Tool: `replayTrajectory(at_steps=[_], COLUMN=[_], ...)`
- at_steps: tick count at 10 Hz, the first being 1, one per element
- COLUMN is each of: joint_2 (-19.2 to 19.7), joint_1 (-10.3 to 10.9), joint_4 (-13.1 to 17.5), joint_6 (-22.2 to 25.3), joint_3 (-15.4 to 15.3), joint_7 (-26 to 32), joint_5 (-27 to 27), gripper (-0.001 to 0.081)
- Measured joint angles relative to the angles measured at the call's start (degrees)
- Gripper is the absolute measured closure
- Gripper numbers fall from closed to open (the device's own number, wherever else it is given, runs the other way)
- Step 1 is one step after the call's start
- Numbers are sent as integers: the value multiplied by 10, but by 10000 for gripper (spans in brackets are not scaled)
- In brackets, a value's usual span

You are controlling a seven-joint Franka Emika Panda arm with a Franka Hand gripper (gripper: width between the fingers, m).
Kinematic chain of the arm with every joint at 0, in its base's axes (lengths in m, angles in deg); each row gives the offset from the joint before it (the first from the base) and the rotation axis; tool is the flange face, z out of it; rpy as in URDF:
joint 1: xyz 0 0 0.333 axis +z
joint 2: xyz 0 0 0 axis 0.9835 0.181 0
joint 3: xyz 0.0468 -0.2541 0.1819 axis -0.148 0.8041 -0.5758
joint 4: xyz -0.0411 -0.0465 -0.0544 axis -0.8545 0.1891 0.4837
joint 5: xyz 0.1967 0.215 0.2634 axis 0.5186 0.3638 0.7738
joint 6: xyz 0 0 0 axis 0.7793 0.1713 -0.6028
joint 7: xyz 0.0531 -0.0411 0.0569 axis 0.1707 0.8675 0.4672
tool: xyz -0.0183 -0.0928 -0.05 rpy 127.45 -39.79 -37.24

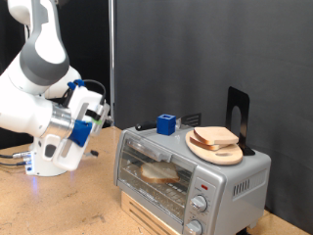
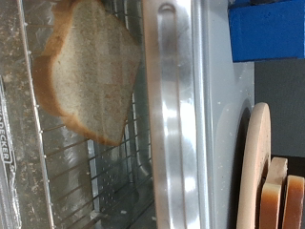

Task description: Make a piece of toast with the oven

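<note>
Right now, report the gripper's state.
Gripper: open; nothing visible between its fingers. It sits beside the small silver-grey metal toaster oven.

Toast [image 1: 159,173] inside oven [image 1: 191,174] (door shut).

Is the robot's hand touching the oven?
Apart. The exterior view shows the end effector hanging off to the oven's left, with dark background and table showing between them. The piece of toast lies inside on the rack.
</note>
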Motion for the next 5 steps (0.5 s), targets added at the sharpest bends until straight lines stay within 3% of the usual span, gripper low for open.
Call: replayTrajectory(at_steps=[2,3,5], joint_2=[3,15,58], joint_1=[-1,-1,-1], joint_4=[5,22,66], joint_6=[40,61,57], joint_3=[1,2,-2], joint_7=[5,7,16], joint_5=[-21,-22,1], gripper=[-2,-2,-2])
